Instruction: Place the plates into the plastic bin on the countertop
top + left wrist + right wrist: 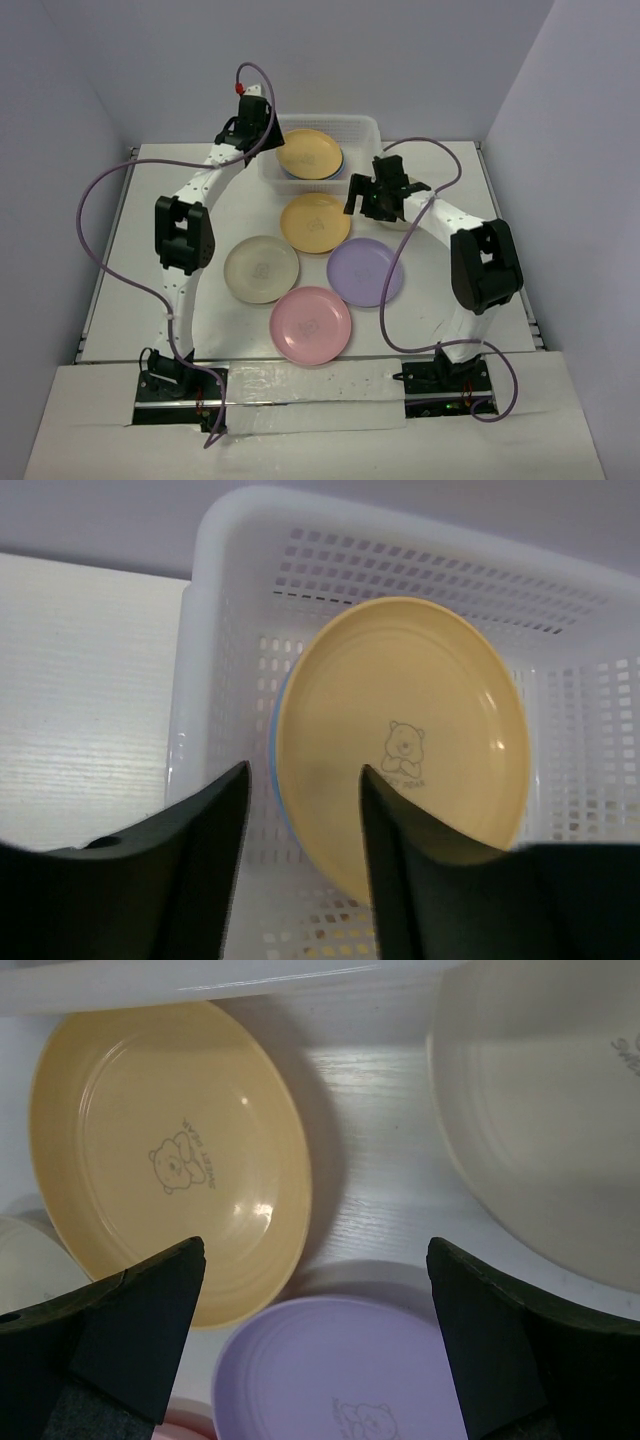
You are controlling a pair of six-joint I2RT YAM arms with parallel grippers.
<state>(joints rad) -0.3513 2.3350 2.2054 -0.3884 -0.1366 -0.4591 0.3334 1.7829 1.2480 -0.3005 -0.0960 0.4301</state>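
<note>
The counter (250,205) is a flat matte white slab, boxed in on three sides by plain lavender-grey walls (400,60); both arm bases sit on a paler taped strip along its near edge, and purple cables loop above it.

The plastic bin (360,125) stands against the far edge, slightly right of centre; a yellow plate (310,153) lies tilted inside it towards its left end, on top of a blue plate (274,730) of which only a thin rim shows.

Four more plates lie flat in the middle of the counter, close together: a yellow-orange plate (315,222) just in front of the bin, a cream plate (261,268) nearer and to its left, a lavender plate (365,271) nearer and to its right, and a pink plate (311,325) closest to the near edge.

The left gripper (302,780) hangs over the bin's left end, jaws apart, nothing between them; the right gripper (315,1250) hovers above the yellow-orange plate's right side, jaws spread wide and empty.
</note>
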